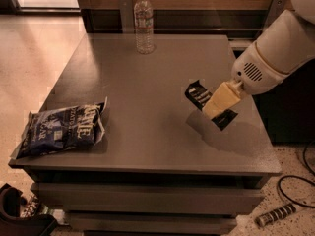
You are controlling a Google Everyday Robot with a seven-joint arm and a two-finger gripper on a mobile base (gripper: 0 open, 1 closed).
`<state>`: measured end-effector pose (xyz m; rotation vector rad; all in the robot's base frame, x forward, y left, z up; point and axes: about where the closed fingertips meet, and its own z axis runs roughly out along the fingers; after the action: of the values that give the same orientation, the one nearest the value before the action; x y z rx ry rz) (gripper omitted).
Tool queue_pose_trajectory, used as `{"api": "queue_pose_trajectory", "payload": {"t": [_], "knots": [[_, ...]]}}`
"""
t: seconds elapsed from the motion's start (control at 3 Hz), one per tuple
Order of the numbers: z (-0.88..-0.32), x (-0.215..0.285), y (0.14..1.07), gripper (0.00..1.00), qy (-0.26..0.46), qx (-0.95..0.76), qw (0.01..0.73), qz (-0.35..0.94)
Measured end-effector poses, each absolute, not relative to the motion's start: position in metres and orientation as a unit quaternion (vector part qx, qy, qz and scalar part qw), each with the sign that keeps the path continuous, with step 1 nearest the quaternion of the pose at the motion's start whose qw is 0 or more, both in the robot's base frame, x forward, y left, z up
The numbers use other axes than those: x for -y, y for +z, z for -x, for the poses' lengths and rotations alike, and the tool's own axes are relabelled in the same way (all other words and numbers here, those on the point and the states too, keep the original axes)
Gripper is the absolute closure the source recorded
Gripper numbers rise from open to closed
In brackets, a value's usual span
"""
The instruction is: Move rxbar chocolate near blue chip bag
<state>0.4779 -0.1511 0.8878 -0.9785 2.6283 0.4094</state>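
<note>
Clasping 1 bar (198,93) in pincer (214,107) over bench (147,136) | bar axis diagonal, far-left to near-right | 1 bag (61,129) | 1 bottle (143,23)

The gripper (218,103), above the right side of the table (147,77), hides the middle of the rxbar chocolate (198,93) it grips; only the ends show. Its arm (280,48) is cut off by the right edge. The bar's lettering is too blurred to read.

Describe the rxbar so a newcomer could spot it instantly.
Start at the grey table; over its right side the arm's pincer grips the rxbar chocolate. It is a small flat black wrapper with white lettering, unlike the big blue chip bag at left and the clear bottle at back.
</note>
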Motion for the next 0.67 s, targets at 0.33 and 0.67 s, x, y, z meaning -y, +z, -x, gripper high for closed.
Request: {"api": "queue_pose_trajectory", "payload": {"t": [0.33, 0.67], "knots": [[-0.455, 0.103, 0.891, 1.00, 0.167, -0.878, 0.157, 0.421], [-0.446, 0.058, 0.891, 1.00, 0.167, -0.850, 0.159, 0.474]]}}
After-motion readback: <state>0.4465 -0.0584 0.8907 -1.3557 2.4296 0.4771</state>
